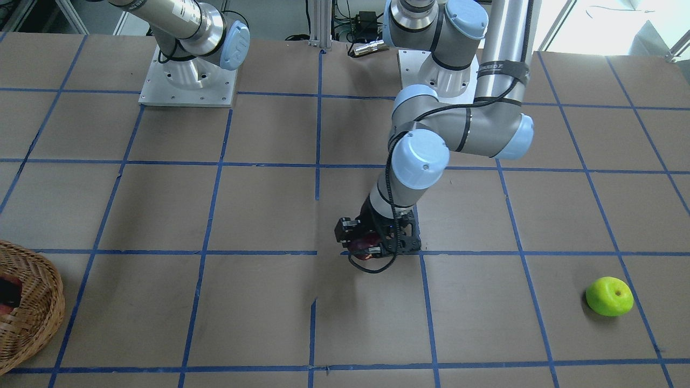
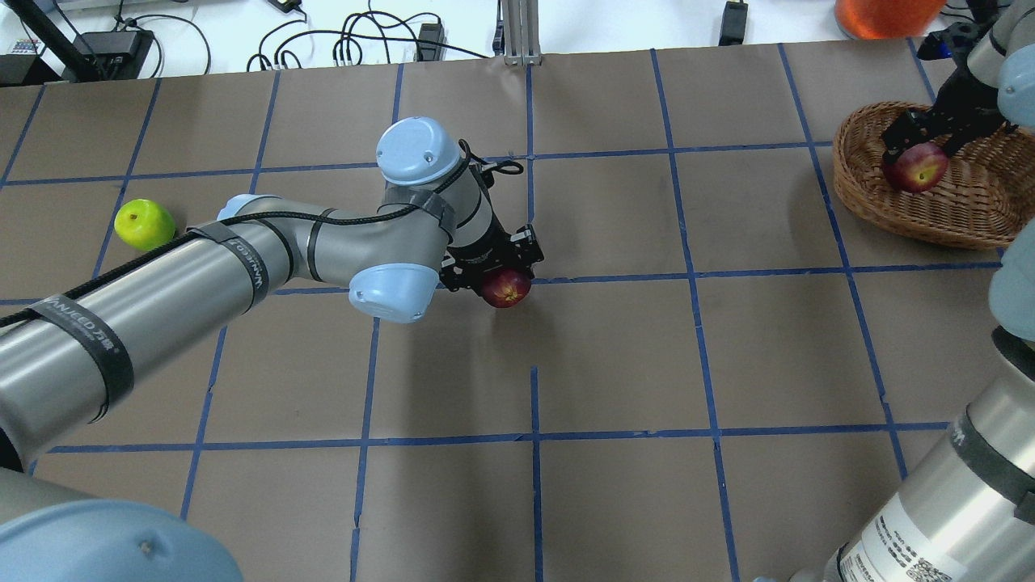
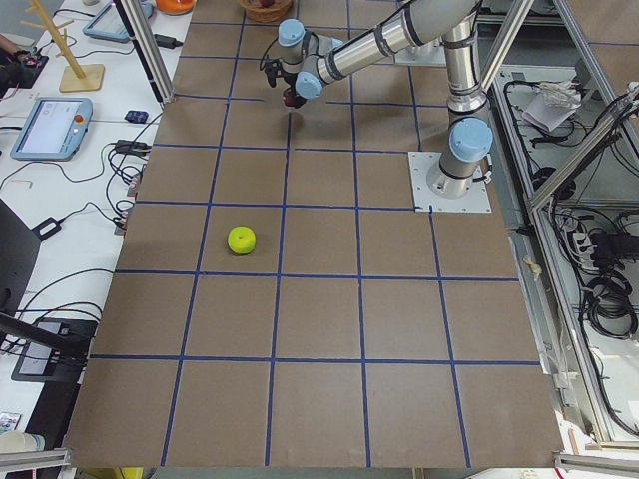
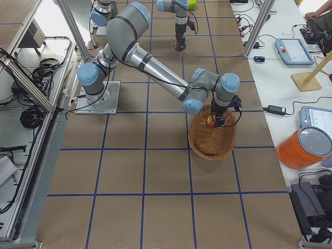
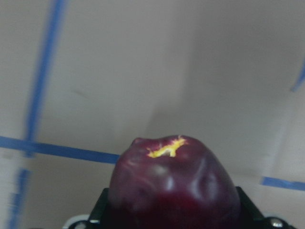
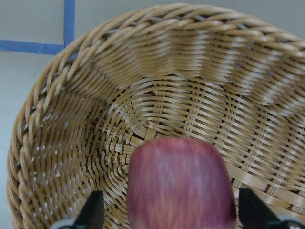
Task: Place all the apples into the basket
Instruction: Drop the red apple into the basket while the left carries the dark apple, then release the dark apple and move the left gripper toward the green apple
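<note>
My left gripper (image 2: 503,279) is shut on the dark maroon-purple apple (image 2: 506,288) near the middle of the table; the apple fills the bottom of the left wrist view (image 5: 174,183) and also shows in the front view (image 1: 362,248). My right gripper (image 2: 918,153) is opening and letting go of the streaky red apple (image 2: 914,168) inside the wicker basket (image 2: 954,210), above its woven floor (image 6: 190,95). The red apple shows in the right wrist view (image 6: 178,183). The lime green apple (image 2: 145,224) lies alone on the table, far out on my left side (image 1: 609,296).
The basket stands at the far right of the table (image 1: 38,302). Both arm bases (image 1: 188,81) are bolted at the robot's edge. An orange container (image 4: 306,148) and tablets (image 4: 294,50) sit on the side bench beyond the table's far edge.
</note>
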You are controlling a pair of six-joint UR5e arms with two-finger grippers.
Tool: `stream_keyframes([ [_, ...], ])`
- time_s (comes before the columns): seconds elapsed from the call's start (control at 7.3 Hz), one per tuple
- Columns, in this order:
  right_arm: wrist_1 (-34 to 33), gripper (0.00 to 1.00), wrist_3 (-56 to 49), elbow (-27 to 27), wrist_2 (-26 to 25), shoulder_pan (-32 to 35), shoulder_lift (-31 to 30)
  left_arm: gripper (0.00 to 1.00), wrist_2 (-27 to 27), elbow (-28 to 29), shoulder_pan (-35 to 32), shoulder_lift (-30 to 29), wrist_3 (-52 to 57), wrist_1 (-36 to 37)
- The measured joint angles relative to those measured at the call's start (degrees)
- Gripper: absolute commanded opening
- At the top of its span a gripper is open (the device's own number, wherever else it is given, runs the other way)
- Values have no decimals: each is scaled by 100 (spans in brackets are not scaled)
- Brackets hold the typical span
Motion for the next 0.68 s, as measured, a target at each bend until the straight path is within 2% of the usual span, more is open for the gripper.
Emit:
stream_keyframes([
  [0.14, 156, 100, 22, -166, -18, 146, -24, 88, -10, 1, -60, -84, -114, 157],
  [0.27, 372, 100, 136, -300, -23, 290, -92, 100, -13, 7, -84, -156, -290, 398],
  [0.68, 996, 100, 975, -371, 25, 796, -429, 100, -17, 69, -28, -91, -437, 716],
])
